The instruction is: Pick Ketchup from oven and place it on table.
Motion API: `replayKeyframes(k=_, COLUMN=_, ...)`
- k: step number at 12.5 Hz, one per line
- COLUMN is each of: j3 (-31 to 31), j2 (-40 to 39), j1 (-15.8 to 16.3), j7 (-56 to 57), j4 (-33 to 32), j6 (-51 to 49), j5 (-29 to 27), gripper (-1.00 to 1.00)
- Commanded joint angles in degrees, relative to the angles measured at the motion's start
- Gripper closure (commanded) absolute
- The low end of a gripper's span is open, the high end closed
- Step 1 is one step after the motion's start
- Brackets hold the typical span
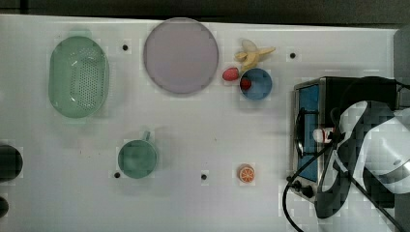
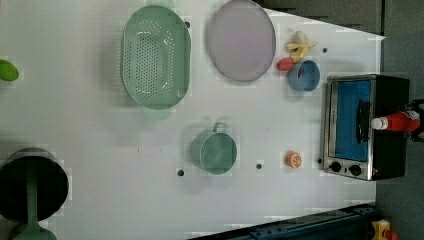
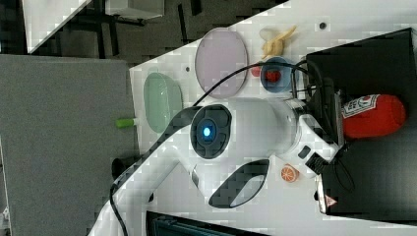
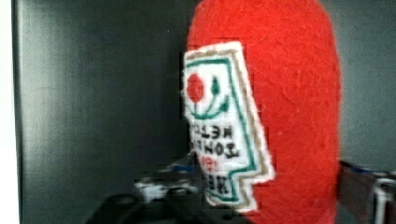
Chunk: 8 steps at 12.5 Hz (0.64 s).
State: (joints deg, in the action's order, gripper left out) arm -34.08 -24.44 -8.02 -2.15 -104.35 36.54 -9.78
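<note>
1. Red felt Ketchup point(image 2: 397, 121) lies on its side atop the oven point(image 2: 387, 95), white cap toward the door.
2. Gripper point(image 3: 339, 120) sits at the bottle; I cannot tell whether its fingers grip or stand open.
3. Step, as I judge it: the grasp. Next: confirm hold, lift clear, carry to bare table point(image 1: 203, 130).

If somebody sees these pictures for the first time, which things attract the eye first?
The red felt ketchup bottle with a white cap lies on the black top of the silver toaster oven, at the left view's right. The big white robot arm reaches over it. A mint green perforated colander sits at the top view's left.
</note>
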Motion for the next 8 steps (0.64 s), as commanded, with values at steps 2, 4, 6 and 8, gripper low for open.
replayKeyframes(k=2, j3=-0.94, j2=-0.11, j1=-0.93, j7=-0.13, j4=2.97, j6=0.05, j5=-0.84, gripper=-0.27)
replayKeyframes(k=4, j3=-0.71, j2=1.04, j1=-0.11, j7=-0.13, j4=4.87, j6=-3.14, j5=-0.83, gripper=-0.27)
replayKeyframes(k=6, j3=-0.36, j2=3.47, j1=1.99, j7=-0.09, j4=8.06, j6=-9.19, j5=-0.65, gripper=-0.27)
replayKeyframes(k=8, j3=0.53, j2=6.36, j1=4.81, j7=-0.05, j4=11.11, j6=-14.46, j5=-0.01, gripper=-0.27)
